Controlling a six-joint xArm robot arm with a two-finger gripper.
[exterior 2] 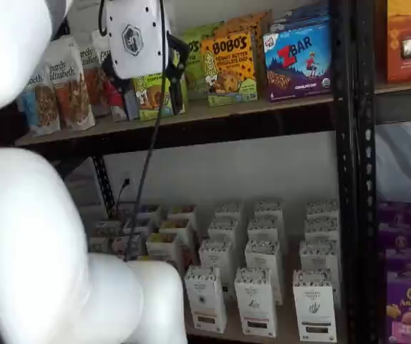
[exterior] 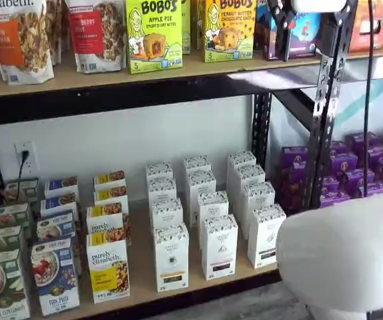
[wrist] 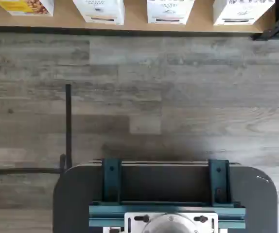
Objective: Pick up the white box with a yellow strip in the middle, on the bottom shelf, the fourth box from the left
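The white box [exterior: 171,257] stands at the front of the bottom shelf [exterior: 198,292], just right of a purely elizabeth box with a yellow square. It has a speckled top and a tan strip low on its front. It also shows in a shelf view as the leftmost front white carton [exterior 2: 205,297], and in the wrist view as a carton [wrist: 99,10] on the shelf board [wrist: 61,22]. My gripper [exterior: 315,27] hangs high up by the upper shelf, far above the box. Its white body and black fingers [exterior 2: 177,51] show, spread apart with nothing between them.
More white cartons [exterior: 219,245] stand in rows right of and behind the target. Bobo's boxes [exterior: 153,33] stand on the upper shelf. A black upright [exterior: 325,107] and purple boxes [exterior: 351,167] are at the right. My white arm [exterior 2: 26,236] blocks part of both shelf views. The dark teal-bracketed mount [wrist: 166,194] sits over grey floor.
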